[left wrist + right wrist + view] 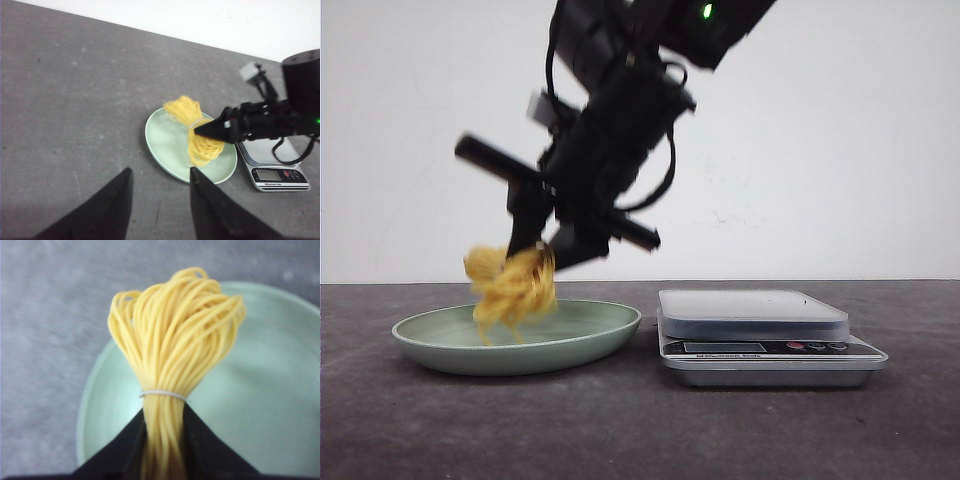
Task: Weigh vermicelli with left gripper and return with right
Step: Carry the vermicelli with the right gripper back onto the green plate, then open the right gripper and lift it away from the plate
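The yellow vermicelli bundle [510,285], tied with a thin white band, hangs just above the pale green plate [590,335]. My right gripper [542,250] is shut on the bundle's bound end and reaches down from the upper right. In the right wrist view the fingers [125,450] pinch the strands [175,340] over the plate [260,390]. My left gripper [160,172] is open and empty, held over bare table short of the plate [165,145]. It looks at the right gripper [200,131] and the bundle [200,147]. It is out of the front view.
A silver kitchen scale [750,312] with an empty weighing tray stands right of the plate, close to its rim, and also shows in the left wrist view [272,160]. The dark grey table [640,430] ends at a white wall behind.
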